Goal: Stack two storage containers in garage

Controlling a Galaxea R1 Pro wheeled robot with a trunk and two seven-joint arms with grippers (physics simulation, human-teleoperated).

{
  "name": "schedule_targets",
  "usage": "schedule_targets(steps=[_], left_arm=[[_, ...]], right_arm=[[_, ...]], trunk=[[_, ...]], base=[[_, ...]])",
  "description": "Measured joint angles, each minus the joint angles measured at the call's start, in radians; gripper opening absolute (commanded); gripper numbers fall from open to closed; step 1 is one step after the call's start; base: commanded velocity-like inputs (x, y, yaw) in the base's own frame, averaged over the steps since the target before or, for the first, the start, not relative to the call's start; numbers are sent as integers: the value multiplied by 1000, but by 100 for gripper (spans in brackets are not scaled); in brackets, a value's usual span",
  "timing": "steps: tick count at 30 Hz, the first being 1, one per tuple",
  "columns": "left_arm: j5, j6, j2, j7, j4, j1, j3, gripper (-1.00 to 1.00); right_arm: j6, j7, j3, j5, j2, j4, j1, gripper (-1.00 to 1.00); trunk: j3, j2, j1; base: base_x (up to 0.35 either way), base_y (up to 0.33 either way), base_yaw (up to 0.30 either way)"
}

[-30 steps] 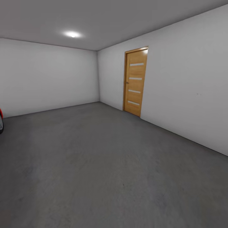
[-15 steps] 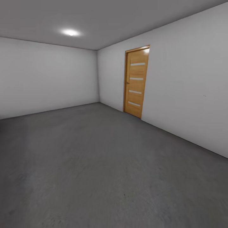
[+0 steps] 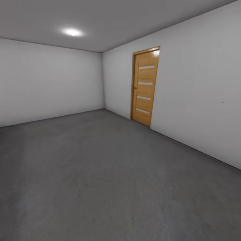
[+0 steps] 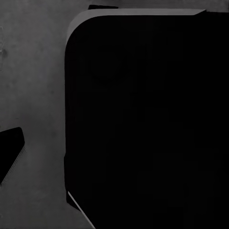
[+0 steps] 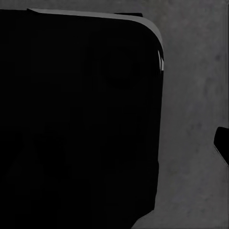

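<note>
I am in the garage, a bare room with pale grey walls (image 3: 50, 83). Its dark grey, rough floor (image 3: 100, 174) spreads out ahead of me in the head view. The two storage containers are out of view, and so is the red car. In the left wrist view a large black rounded body (image 4: 143, 119) hangs over the grey floor (image 4: 33, 86). The right wrist view has the same kind of black body (image 5: 76, 119) above the floor (image 5: 195, 95).
A shut wooden door (image 3: 144, 87) with several pale horizontal slots stands in the right wall (image 3: 201, 100). A ceiling lamp (image 3: 72, 32) glows at the upper left. The back wall meets the right wall at a corner (image 3: 102, 80).
The whole head picture has shifted, so the camera has moved. The red edge of the car at the far left has slipped out of the picture, and the door sits slightly further right.
</note>
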Motion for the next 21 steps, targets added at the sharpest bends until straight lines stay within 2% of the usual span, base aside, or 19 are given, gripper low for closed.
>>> schedule_targets(steps=[21], left_arm=[[0, 0, 0, 0, 0, 0, 0, 100]], right_arm=[[-1, 0, -1, 0, 1, 0, 0, 100]], trunk=[[0, 0, 0]], base=[[326, 0, 0]])
